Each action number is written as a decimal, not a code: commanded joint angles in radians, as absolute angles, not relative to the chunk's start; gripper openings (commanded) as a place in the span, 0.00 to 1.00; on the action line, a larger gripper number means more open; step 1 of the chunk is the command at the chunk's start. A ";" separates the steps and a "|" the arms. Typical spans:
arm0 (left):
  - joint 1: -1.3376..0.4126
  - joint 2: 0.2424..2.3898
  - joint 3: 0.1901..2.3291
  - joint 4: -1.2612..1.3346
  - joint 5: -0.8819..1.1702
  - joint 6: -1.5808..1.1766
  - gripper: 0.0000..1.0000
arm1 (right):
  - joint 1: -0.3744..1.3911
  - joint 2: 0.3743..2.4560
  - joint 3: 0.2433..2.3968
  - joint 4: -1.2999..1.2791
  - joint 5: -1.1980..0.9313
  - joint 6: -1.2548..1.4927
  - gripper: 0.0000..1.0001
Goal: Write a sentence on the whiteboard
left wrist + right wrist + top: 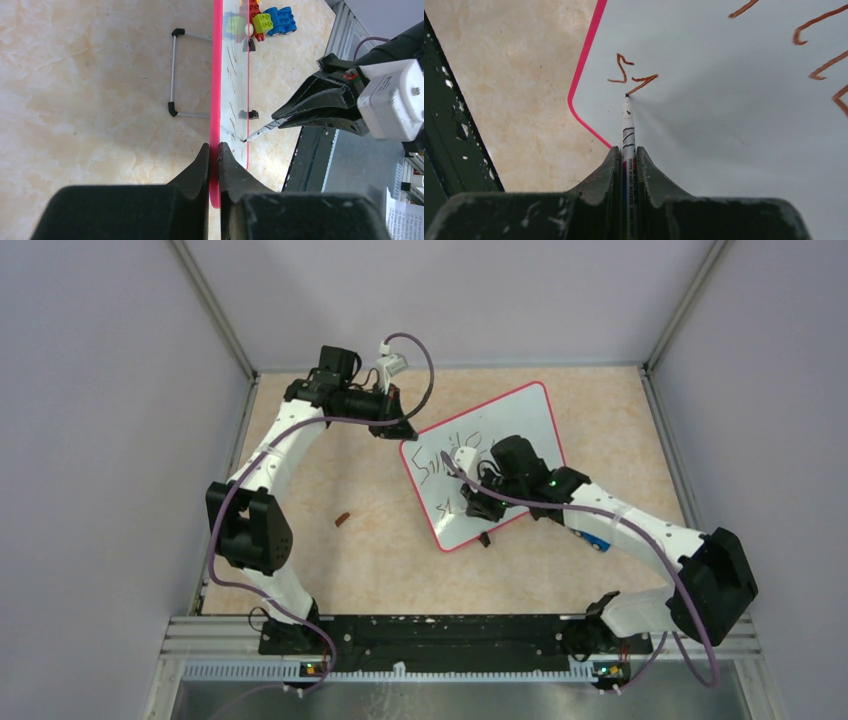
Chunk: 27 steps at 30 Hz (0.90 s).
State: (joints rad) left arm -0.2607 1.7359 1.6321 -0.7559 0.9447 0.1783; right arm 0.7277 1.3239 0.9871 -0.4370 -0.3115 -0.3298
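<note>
Your right gripper (626,150) clamps the marker (628,125), tip on the whiteboard (724,150); left gripper (214,150) pinches its edge. Press lightly, stroke slowly, brace it firmly.

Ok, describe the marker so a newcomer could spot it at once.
Find the tilted whiteboard with the pink rim, mid-table. The right gripper is shut on the marker: a thin white pen with dark stripes, its tip touching the brownish handwriting.

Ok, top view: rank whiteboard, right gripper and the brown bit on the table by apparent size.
Whiteboard, largest.
Right gripper, next, though it is nearer the camera.
Brown bit, smallest by far.
</note>
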 commanded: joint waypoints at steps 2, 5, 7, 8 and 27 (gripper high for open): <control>-0.283 1.724 1.597 -0.796 0.932 0.192 0.00 | 0.758 1.315 0.951 -0.409 -0.300 -0.332 0.00; -0.284 1.727 1.597 -0.797 0.934 0.191 0.00 | 0.774 1.318 0.962 -0.410 -0.318 -0.328 0.00; -0.284 1.728 1.599 -0.796 0.934 0.191 0.00 | 0.775 1.313 0.979 -0.414 -0.336 -0.320 0.00; -0.284 1.727 1.599 -0.797 0.934 0.190 0.00 | 0.774 1.307 0.986 -0.412 -0.340 -0.314 0.00; -0.284 1.726 1.595 -0.795 0.931 0.190 0.00 | 0.696 1.300 1.023 -0.334 -0.314 -0.265 0.00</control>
